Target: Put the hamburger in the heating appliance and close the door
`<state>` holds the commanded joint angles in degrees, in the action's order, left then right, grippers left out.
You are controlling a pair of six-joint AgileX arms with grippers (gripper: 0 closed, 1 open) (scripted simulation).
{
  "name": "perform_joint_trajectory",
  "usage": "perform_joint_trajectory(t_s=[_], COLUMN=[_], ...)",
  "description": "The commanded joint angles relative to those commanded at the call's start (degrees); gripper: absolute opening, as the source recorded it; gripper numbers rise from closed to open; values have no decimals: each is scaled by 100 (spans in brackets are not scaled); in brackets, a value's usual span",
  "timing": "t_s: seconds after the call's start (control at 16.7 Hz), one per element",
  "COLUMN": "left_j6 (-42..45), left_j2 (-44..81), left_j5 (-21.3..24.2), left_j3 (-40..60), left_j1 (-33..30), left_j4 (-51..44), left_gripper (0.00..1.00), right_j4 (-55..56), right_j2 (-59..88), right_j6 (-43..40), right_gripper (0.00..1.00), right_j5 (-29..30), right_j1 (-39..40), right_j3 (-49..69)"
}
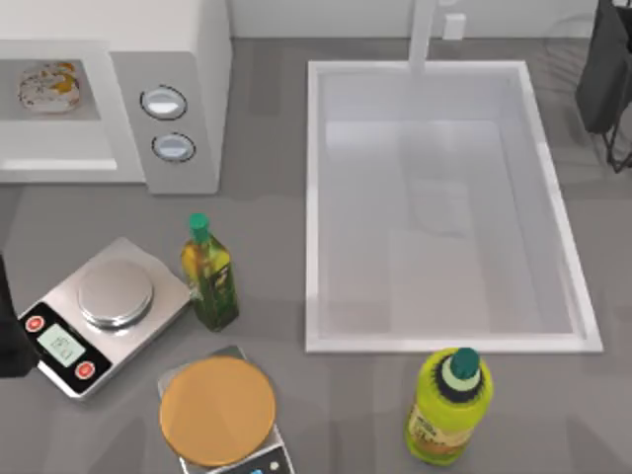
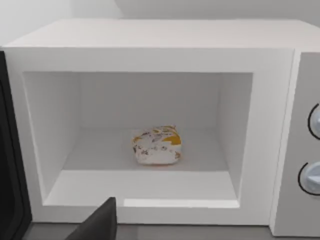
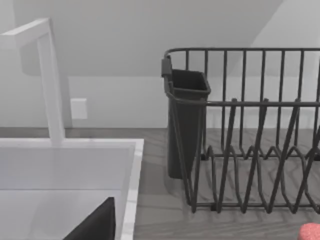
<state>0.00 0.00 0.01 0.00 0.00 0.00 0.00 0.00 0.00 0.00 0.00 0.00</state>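
One hamburger (image 2: 156, 145) inside open microwave (image 2: 150, 45), door cut off at edge

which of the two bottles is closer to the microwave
The slim dark-green bottle beside the scales; the fat yellow-green one stands below the sink, farther off.

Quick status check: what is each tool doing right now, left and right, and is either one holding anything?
Left tool: cannot be told; in front of the microwave, with the hamburger lying inside it, not held.
Right tool: cannot be told; near the sink.

My left arm (image 1: 12, 331) sits at the table's left edge.
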Motion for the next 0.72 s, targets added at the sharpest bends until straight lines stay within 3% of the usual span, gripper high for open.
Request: perform_joint_trajectory(t_s=[0.72], left_j6=[0], left_j2=[0], left_j5=[0], left_j3=[0], left_j1=[0], left_j4=[0], left_gripper=[2], right_j4=[0], right_j2=[0], right_j6=[0], right_gripper=[100], right_j5=[0], right_j1=[0], right_j3=[0])
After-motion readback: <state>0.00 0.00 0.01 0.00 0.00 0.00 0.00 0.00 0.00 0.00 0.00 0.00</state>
